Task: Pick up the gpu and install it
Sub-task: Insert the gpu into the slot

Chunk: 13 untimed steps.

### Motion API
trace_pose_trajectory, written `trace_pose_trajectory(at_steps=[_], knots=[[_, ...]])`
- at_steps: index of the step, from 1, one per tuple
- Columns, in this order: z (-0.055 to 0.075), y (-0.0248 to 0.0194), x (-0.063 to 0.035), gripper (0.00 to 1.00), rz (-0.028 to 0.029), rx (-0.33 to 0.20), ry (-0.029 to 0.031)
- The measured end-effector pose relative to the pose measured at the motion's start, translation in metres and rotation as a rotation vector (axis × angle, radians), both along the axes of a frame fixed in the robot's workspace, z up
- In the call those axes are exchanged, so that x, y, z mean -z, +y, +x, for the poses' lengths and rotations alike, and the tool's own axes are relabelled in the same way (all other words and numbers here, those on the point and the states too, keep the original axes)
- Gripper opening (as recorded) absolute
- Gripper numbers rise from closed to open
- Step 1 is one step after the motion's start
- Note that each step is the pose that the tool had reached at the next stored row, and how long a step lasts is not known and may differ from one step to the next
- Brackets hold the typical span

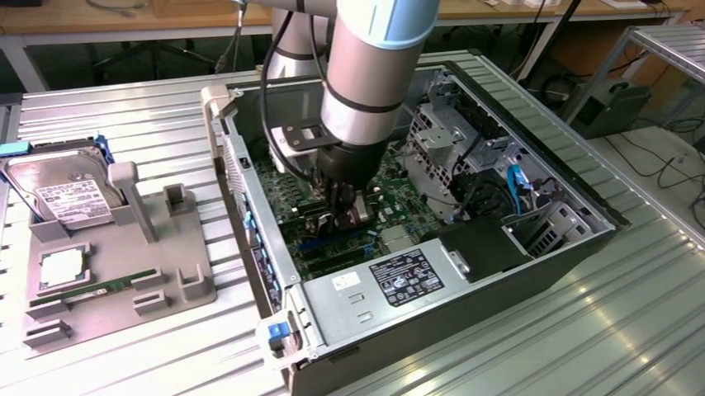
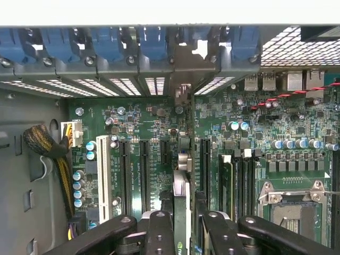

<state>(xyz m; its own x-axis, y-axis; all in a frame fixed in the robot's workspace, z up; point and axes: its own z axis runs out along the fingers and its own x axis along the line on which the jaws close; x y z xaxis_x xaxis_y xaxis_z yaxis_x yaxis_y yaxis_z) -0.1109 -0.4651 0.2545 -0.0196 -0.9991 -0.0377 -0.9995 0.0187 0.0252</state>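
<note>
Closest to my wrist camera, the gripper (image 2: 184,220) is partly closed, and its black fingers (image 2: 159,234) clamp the gpu (image 2: 181,199) from both sides. I see the card edge-on, standing upright over the green motherboard (image 2: 133,127), lined up along the dark expansion slots and a few slots over from the white slot (image 2: 102,175). Its far end reaches toward the rear slot openings under the blue latches (image 2: 154,45). I cannot tell whether the card's edge is seated in a slot.

From the exterior view, the arm reaches down into the open computer case (image 1: 256,214), which lies on the ribbed metal table (image 1: 617,330). The gripper (image 1: 343,216) sits low over the motherboard, near the power supply (image 1: 408,276). On the exterior view's left, a grey tray (image 1: 132,247) holds the hard drive (image 1: 61,194) and memory stick (image 1: 105,287), well apart from the gripper.
</note>
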Motion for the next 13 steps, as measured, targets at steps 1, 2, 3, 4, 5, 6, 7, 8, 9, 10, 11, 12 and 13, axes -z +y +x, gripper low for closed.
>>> trace_pose_trajectory(at_steps=[1, 2, 3, 4, 5, 6, 7, 8, 9, 10, 11, 12, 13], knots=[[0.0, 0.0, 0.0004, 0.26, -0.0003, 0.0, 0.0002], [0.0, 0.0, 0.0006, 0.26, -0.0006, 0.0, 0.0003], [0.0, 0.0, 0.0007, 0.26, -0.0006, 0.0, 0.0003], [0.0, 0.0, 0.0008, 0.26, -0.0004, 0.0, 0.0002], [0.0001, 0.0, 0.001, 0.26, 0.0, 0.0, 0.0], [0.0002, 0.0, 0.001, 0.26, 0.0004, 0.0, 0.0], [0.0005, 0.0001, 0.001, 0.26, 0.0011, 0.0, -0.0001], [0.0007, 0.0001, 0.0009, 0.26, 0.0017, 0.0, 0.0], [0.0009, 0.0003, 0.0008, 0.26, 0.0027, 0.0, 0.0], [0.0011, 0.0004, 0.0007, 0.26, 0.0036, 0.0, 0.0], [0.0013, 0.0005, 0.0007, 0.26, 0.0046, 0.0, -0.0001], [0.0014, 0.0006, 0.0006, 0.26, 0.0053, 0.0, -0.0001], [0.0015, 0.0006, 0.0006, 0.26, 0.0056, 0.0, -0.0001]])
